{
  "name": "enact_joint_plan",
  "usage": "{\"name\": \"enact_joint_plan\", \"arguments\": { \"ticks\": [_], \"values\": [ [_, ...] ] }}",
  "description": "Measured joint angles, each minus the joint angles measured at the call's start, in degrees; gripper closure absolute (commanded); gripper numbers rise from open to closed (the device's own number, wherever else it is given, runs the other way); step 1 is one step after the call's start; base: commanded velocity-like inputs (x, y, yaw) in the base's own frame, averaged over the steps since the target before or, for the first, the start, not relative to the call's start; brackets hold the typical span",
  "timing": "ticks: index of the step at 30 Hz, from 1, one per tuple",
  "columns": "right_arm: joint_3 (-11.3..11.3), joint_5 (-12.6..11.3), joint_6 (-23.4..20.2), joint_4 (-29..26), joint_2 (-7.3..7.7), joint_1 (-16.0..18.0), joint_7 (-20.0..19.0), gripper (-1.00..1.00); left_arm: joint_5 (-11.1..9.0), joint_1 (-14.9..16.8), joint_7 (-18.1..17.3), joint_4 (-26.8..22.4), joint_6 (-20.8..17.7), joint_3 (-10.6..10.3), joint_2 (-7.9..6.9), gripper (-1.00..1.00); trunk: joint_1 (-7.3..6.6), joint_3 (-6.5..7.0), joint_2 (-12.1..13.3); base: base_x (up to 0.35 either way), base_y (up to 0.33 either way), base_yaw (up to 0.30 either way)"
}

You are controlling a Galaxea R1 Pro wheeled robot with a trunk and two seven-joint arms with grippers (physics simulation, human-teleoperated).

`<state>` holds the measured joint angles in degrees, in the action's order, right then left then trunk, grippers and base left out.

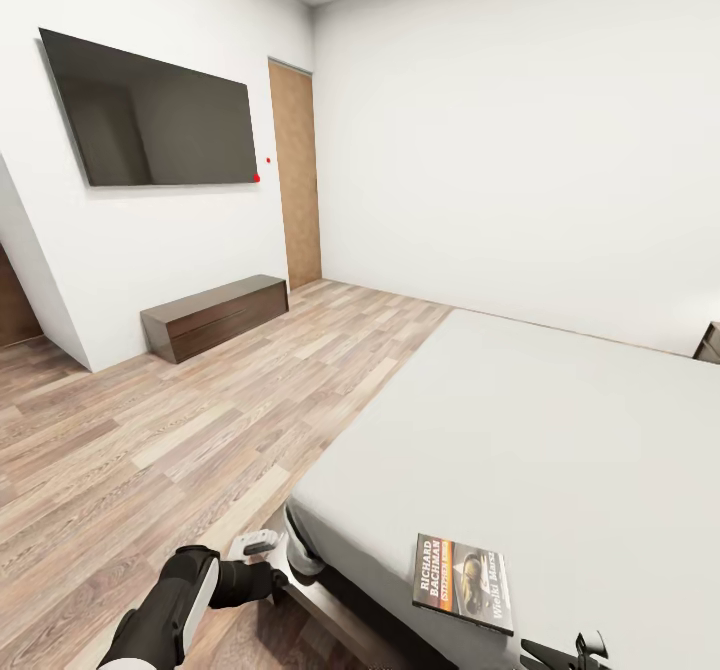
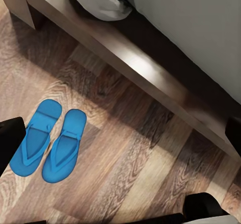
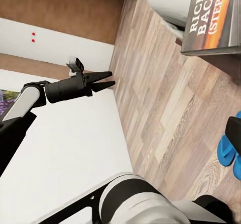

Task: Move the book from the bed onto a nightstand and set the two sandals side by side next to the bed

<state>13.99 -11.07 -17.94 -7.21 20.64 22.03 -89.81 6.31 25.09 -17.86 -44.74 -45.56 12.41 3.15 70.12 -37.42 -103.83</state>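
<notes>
The book [image 1: 463,582], dark with an orange picture and white lettering, lies flat near the front edge of the bed's grey mattress [image 1: 560,430]; its spine [image 3: 213,18] also appears in the right wrist view. The two blue sandals [image 2: 36,136] [image 2: 64,144] lie side by side on the wood floor, a short way from the bed's dark wooden frame [image 2: 140,68]. My left gripper [image 1: 272,580] hangs open over the floor beside the bed's corner, above the sandals, holding nothing. Just right of the book, my right gripper [image 1: 578,650] stands open and empty at the mattress edge.
A black TV [image 1: 150,115] hangs on the left wall above a long dark bench [image 1: 215,315]. A wooden door [image 1: 296,175] stands in the far corner. A nightstand's edge [image 1: 710,342] peeks past the bed at the right. Wood floor [image 1: 180,430] stretches left of the bed.
</notes>
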Motion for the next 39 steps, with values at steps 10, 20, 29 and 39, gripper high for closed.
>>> {"name": "enact_joint_plan", "arguments": {
  "ticks": [10,20,29,39],
  "values": [
    [0.0,0.0,0.0,0.0,0.00,0.0,0.0,-1.00,0.0,0.0,0.0,0.0,0.0,0.0,0.02,-1.00,2.20,-1.80,-4.0,0.000,0.000,0.000],
    [-0.1,0.0,0.0,0.0,-2.06,0.0,0.0,-1.00,-0.1,0.0,0.0,0.0,0.0,0.0,0.02,-1.00,3.74,-3.06,-6.8,0.000,0.000,0.000],
    [0.1,-0.5,0.0,-0.1,-14.70,0.0,2.5,-1.00,-0.1,0.0,0.0,0.0,0.0,-0.1,0.02,-1.00,3.74,-3.06,-6.8,0.000,0.000,0.000],
    [0.2,-1.0,3.1,-0.3,-21.41,0.0,11.5,-1.00,-0.1,0.0,0.0,0.0,0.0,-0.1,0.07,-1.00,3.74,-3.06,-6.8,0.000,0.000,0.000]
  ]
}}
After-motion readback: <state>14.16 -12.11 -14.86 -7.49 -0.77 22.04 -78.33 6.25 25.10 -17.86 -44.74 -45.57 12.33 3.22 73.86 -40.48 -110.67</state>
